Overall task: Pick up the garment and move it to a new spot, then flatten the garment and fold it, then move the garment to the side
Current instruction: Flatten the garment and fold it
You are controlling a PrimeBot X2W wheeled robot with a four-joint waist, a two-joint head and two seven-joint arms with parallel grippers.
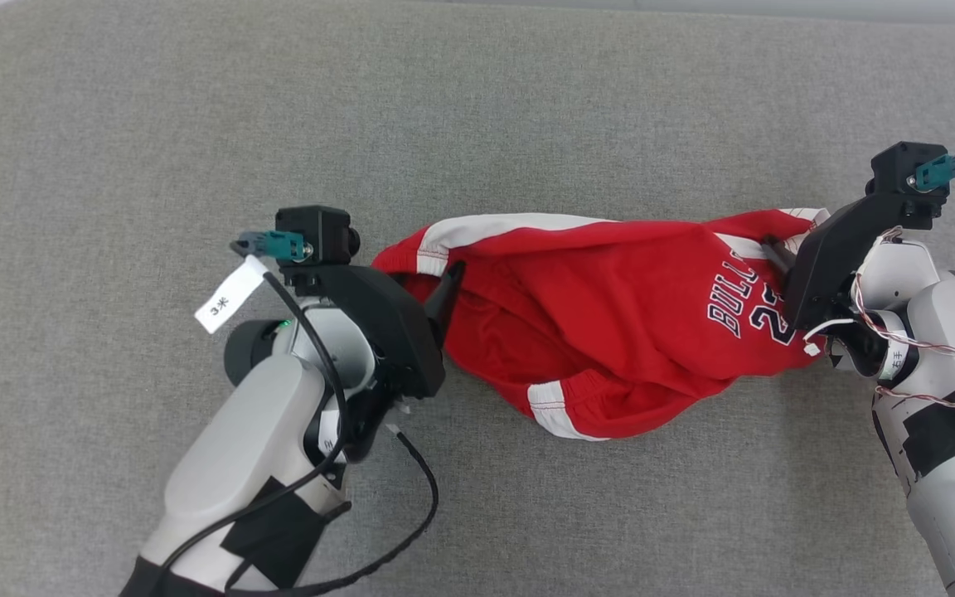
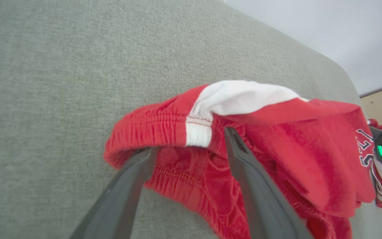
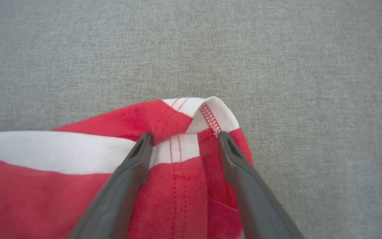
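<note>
Your L gripper (image 2: 189,141) apart, 9 o'clock end of red shorts (image 1: 610,332); R gripper (image 3: 185,135) apart, 3 o'clock end.

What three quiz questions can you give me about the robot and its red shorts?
1. True or false: the red Bulls shorts lie neatly folded.
2. The shorts rest on: A) grey fabric surface B) wooden floor C) metal tray.
3. Fill in: the fingers of the left hand and of the right hand stand ____.
Key: 1 false, they are bunched up; 2 A; 3 apart.
</note>
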